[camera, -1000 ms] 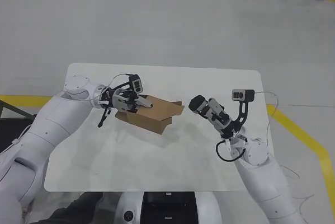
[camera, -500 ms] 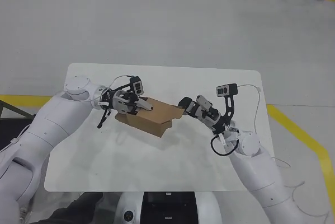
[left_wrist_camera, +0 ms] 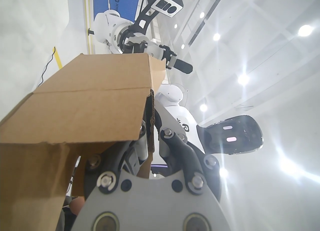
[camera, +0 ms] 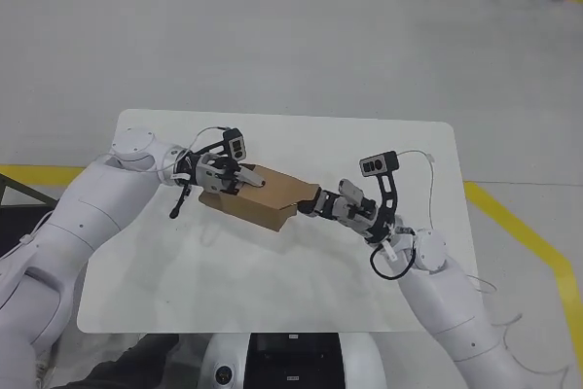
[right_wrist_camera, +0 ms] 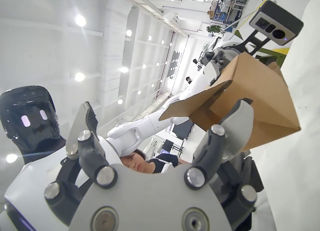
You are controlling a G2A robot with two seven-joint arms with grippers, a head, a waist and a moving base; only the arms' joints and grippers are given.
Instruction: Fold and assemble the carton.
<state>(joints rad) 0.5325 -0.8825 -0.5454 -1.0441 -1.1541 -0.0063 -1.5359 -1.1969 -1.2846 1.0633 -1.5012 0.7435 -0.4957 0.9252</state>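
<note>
A brown carton (camera: 267, 194) is held tilted just above the middle of the white table (camera: 272, 282). My left gripper (camera: 235, 180) is shut on the wall at its left end; in the left wrist view both fingers (left_wrist_camera: 172, 142) pinch the cardboard edge of the carton (left_wrist_camera: 82, 107). My right gripper (camera: 315, 204) is open at the carton's right end. In the right wrist view the right gripper (right_wrist_camera: 162, 117) spans wide, with one finger (right_wrist_camera: 240, 117) against the carton (right_wrist_camera: 260, 97) and a loose flap (right_wrist_camera: 192, 106) reaching in between the fingers.
Bare tabletop lies in front of the carton and along the far side. The table's right edge (camera: 461, 194) is close behind my right arm. Yellow floor tape (camera: 534, 243) runs beside the table.
My right gripper has moved left across the table to the carton's right end, and the flap there no longer sticks out sideways. The left gripper has kept its hold, barely moving.
</note>
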